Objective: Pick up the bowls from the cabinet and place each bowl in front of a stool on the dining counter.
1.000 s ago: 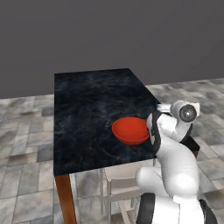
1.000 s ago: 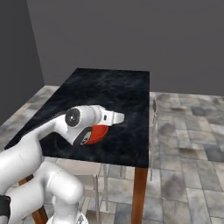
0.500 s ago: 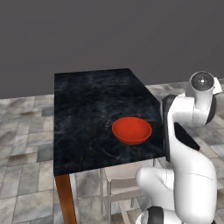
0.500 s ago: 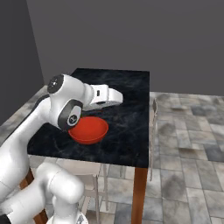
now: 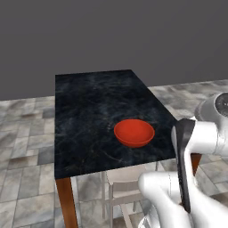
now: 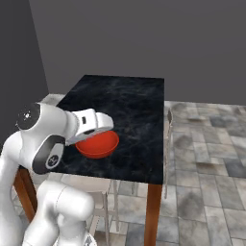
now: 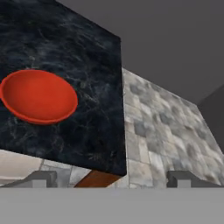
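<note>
Having let go and pulled back, the hand point(image 7: 112, 178) hangs wide open and empty; the red bowl point(image 7: 38, 97) sits ahead on the bench point(image 7: 87, 127), placed.

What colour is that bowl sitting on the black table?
Plain glossy red bowl; the left base view shows it best.

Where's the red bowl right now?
The red bowl sits upright on the dining counter, near its front edge above a stool, clear of the open gripper.
</note>
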Motion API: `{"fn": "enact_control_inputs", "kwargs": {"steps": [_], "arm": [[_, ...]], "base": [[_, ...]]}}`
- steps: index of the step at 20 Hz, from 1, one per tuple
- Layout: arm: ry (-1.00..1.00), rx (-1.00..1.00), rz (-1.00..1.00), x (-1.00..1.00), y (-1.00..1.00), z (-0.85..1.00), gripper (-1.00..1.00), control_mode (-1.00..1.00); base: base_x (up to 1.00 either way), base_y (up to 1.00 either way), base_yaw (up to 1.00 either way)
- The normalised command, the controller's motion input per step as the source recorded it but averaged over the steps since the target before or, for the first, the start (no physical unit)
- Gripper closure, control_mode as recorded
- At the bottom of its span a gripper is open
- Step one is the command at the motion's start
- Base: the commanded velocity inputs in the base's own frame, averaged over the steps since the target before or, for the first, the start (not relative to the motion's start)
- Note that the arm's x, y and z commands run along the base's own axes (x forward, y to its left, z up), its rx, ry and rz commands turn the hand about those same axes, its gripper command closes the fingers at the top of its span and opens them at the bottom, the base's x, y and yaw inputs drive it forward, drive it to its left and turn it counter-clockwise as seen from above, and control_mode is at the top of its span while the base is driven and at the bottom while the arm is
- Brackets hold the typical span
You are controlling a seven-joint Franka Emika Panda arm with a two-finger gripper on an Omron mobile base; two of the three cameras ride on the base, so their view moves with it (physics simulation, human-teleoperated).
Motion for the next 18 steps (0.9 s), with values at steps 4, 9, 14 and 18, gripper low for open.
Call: {"fn": "enact_control_inputs", "kwargs": {"steps": [4,9,14,18], "arm": [[-0.32,0.0,0.01,-0.51,0.55,-0.08,-1.0,-1.0],[-0.12,0.1,0.0,-0.14,0.21,0.45,-1.0,-1.0],[-0.02,0.19,0.01,0.0,0.0,0.22,-1.0,-1.0],[-0.28,0.04,0.19,-0.01,0.0,-0.43,-1.0,-1.0]], "base": [[0.0,0.0,0.0],[0.0,0.0,0.0],[0.0,0.0,0.0],[0.0,0.0,0.0]]}}
